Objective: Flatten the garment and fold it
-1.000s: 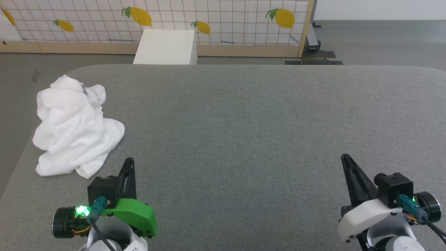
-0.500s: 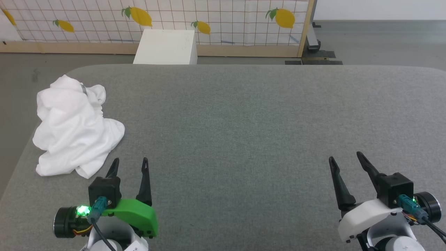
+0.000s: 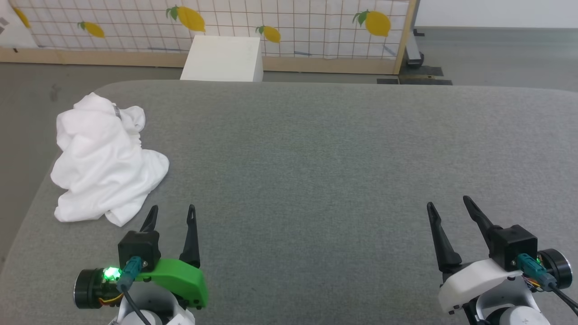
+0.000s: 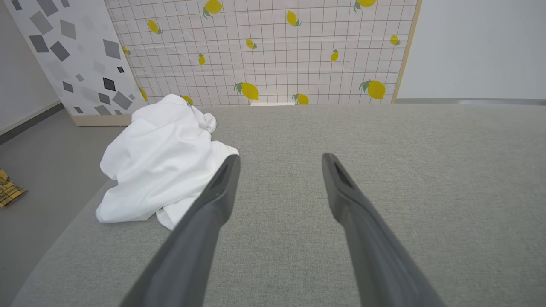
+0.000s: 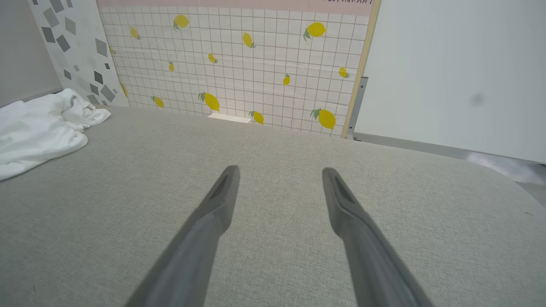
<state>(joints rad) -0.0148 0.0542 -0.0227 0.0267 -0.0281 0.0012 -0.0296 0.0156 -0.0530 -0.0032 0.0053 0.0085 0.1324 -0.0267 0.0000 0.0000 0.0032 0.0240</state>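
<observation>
garment (image 5: pixel 38 128): cut off by the right wrist view's left edge
white box (image 3: pixel 223 58): base hidden behind the far edge of the desk (image 3: pixel 316 158)
plaid item (image 4: pixel 9 189): cut off, unidentifiable

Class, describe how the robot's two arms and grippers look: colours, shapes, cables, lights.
The left gripper has two long, dark, tapering jaws on a black block with a green shell; the right gripper matches, with a white shell. Each wrist carries a teal plug, a dark cable and a green light.

A: Thin white cloth on the garment (image 3: pixel 106 158), soft and matt.
B: Coarse grey woven fabric over the desk (image 3: pixel 316 149). Smooth matt dark plastic on the left claw (image 3: pixel 173 207), same on the right claw (image 3: pixel 447 201).
</observation>
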